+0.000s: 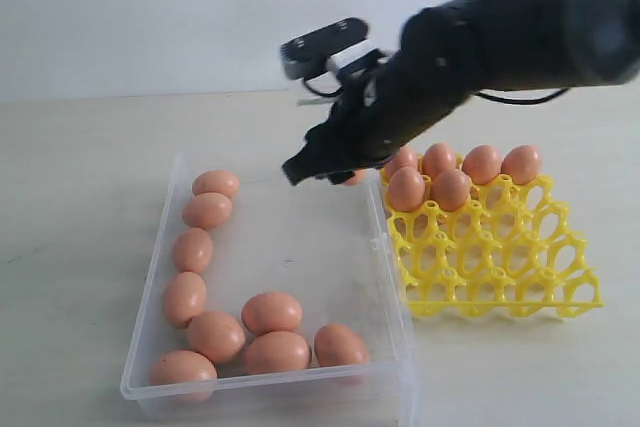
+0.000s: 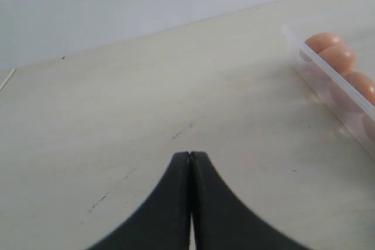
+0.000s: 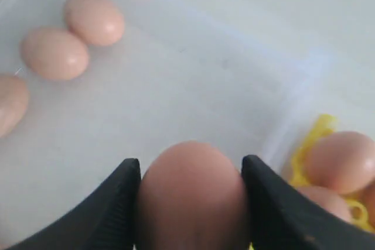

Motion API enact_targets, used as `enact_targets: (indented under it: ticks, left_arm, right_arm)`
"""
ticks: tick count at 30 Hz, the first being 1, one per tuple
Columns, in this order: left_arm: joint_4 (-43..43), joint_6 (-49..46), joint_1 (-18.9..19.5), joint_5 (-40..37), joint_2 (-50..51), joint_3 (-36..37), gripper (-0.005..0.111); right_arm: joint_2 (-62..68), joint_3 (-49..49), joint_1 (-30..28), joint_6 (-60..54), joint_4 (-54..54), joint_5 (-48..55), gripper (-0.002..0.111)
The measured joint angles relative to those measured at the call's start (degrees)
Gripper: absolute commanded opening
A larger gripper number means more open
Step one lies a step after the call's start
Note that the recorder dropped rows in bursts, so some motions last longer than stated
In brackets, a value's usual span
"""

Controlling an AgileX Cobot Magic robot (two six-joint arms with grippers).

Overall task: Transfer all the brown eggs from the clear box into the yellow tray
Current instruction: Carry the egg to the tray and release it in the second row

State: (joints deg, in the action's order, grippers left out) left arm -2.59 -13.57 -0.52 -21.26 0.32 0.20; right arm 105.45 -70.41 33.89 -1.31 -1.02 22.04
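Note:
My right gripper (image 1: 322,171) hangs over the far right corner of the clear box (image 1: 150,297), close to the yellow tray (image 1: 500,267). In the right wrist view its fingers press both sides of one brown egg (image 3: 190,197), so the gripper (image 3: 190,162) is shut on it. Several brown eggs (image 1: 271,312) lie along the box's left side and front. Several more eggs (image 1: 450,187) fill the tray's back cups. My left gripper (image 2: 190,155) is shut and empty over bare table, with the box's rim (image 2: 328,68) and eggs (image 2: 337,57) off to one side.
The tray's front rows of cups (image 1: 520,292) stand open, with pointed posts between them. The middle of the clear box floor (image 1: 290,237) is bare. A pale tabletop (image 1: 80,177) surrounds both containers, with a white wall behind.

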Motion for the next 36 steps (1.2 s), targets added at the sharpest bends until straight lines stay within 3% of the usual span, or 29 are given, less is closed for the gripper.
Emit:
enact_targets:
  ticks: [3,8,15,22,26,31,34,36]
  left_arm:
    - [0.0,0.0,0.0,0.0,0.0,0.0,0.000]
    - [0.0,0.0,0.0,0.0,0.0,0.0,0.000]
    - [0.0,0.0,0.0,0.0,0.0,0.0,0.000]
    - [0.0,0.0,0.0,0.0,0.0,0.0,0.000]
    - [0.0,0.0,0.0,0.0,0.0,0.0,0.000]
    - [0.0,0.0,0.0,0.0,0.0,0.0,0.000]
    - [0.0,0.0,0.0,0.0,0.0,0.0,0.000]
    - [0.0,0.0,0.0,0.0,0.0,0.0,0.000]
  right_arm:
    - [-7.5,12.5,-7.2,5.0,-0.5,-14.5,0.000]
    - [-9.6,21.8,-14.2,6.6,-0.5,-27.0,0.000]
    - [-6.2,26.3,-21.1,6.8,-0.5,-38.9,0.000]
    - [-0.3,26.3,-22.2,6.9,-0.5,-44.0,0.001]
    - [2.2,26.3,-22.2,7.1,-0.5,-45.6,0.020]
    - [3.2,26.3,-22.2,7.3,-0.5,-46.6,0.066]
    - [3.3,26.3,-22.2,7.3,-0.5,-47.3,0.070]
    - [3.2,26.3,-22.2,7.3,-0.5,-47.3,0.061]
